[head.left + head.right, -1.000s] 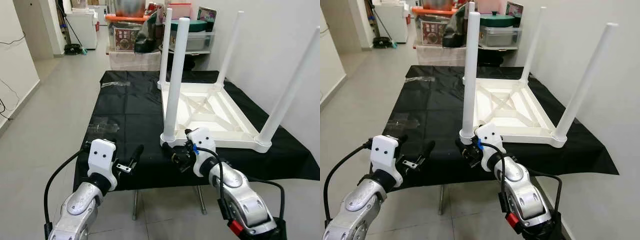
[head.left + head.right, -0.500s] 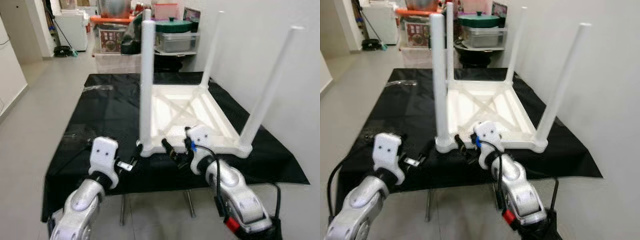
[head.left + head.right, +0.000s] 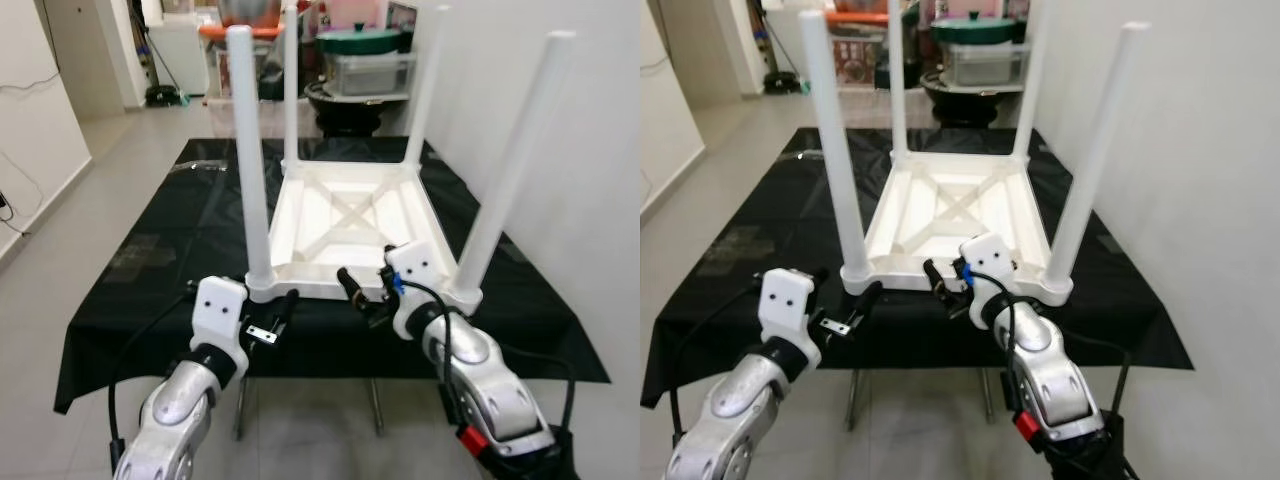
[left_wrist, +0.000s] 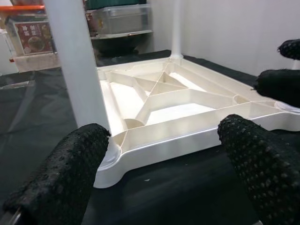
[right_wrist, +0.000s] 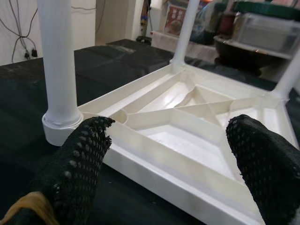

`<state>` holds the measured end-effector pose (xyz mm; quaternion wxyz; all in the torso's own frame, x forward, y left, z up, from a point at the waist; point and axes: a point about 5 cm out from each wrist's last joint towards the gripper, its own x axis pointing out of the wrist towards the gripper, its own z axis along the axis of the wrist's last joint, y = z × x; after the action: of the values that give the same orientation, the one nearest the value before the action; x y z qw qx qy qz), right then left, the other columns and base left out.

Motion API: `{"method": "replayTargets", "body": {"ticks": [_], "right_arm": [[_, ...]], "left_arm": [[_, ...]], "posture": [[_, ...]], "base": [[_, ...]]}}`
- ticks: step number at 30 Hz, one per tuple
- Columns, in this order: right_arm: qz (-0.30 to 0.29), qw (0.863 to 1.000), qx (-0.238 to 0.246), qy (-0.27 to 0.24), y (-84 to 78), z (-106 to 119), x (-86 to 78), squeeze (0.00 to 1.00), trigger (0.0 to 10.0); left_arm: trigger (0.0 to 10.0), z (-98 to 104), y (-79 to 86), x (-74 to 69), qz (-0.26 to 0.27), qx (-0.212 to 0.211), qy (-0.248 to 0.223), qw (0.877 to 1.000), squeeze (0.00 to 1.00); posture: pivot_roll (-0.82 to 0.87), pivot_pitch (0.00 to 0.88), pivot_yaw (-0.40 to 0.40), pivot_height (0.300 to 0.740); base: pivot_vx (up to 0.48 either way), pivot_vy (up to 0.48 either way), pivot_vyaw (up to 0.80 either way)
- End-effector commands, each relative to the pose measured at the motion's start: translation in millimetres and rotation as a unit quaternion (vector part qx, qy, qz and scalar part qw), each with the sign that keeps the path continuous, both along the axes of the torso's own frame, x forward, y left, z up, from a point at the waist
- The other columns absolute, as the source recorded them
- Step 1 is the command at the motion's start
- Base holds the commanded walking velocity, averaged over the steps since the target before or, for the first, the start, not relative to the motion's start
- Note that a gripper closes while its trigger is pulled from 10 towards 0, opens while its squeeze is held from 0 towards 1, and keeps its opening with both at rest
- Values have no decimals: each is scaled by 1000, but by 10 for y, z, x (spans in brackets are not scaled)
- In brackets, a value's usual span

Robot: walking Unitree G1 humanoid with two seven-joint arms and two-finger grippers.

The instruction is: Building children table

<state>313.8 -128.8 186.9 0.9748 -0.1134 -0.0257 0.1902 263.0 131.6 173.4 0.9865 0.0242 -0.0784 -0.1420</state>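
The white children's table [image 3: 350,215] lies upside down on a black-covered table [image 3: 150,260], all of its legs pointing up. The near left leg [image 3: 248,150] and near right leg [image 3: 510,170] stand at the front corners. My left gripper [image 3: 278,312] is open, just in front of the near rim, by the near left leg's base. My right gripper [image 3: 358,295] is open too, at the middle of the near rim. The left wrist view has that gripper [image 4: 164,136] spread before the rim. In the right wrist view, the right gripper [image 5: 171,126] spans the ribbed underside.
A white wall [image 3: 600,150] runs close along the right side. Storage boxes and a green-lidded pot [image 3: 365,40] stand behind the table. Grey floor [image 3: 100,170] opens to the left. The black cloth's front edge hangs just under both grippers.
The camera has moved, so the table now sits centred and square to me. My right gripper has shifted from the near left leg's base to the middle of the near rim. Both grippers stay open.
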Motion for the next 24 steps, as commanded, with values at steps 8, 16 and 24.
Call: {"method": "replayTargets", "body": {"ticks": [8, 16, 24], "right_arm": [[-94, 986, 36, -134, -343, 641, 142, 0, 10000], [-158, 939, 64, -299, -638, 1486, 194, 0, 10000], [-212, 900, 40, -378, -870, 1948, 217, 0, 10000]], "left_arm": [[10000, -28, 43, 35, 8, 1, 5, 1000, 0], [10000, -35, 44, 51, 11, 4, 3, 1000, 0], [10000, -52, 43, 46, 14, 5, 3, 1000, 0]], "posture": [[53, 0, -43, 740], [61, 0, -47, 740], [61, 0, -54, 740]], "base": [[0, 0, 0], [0, 0, 0], [0, 0, 0]]}}
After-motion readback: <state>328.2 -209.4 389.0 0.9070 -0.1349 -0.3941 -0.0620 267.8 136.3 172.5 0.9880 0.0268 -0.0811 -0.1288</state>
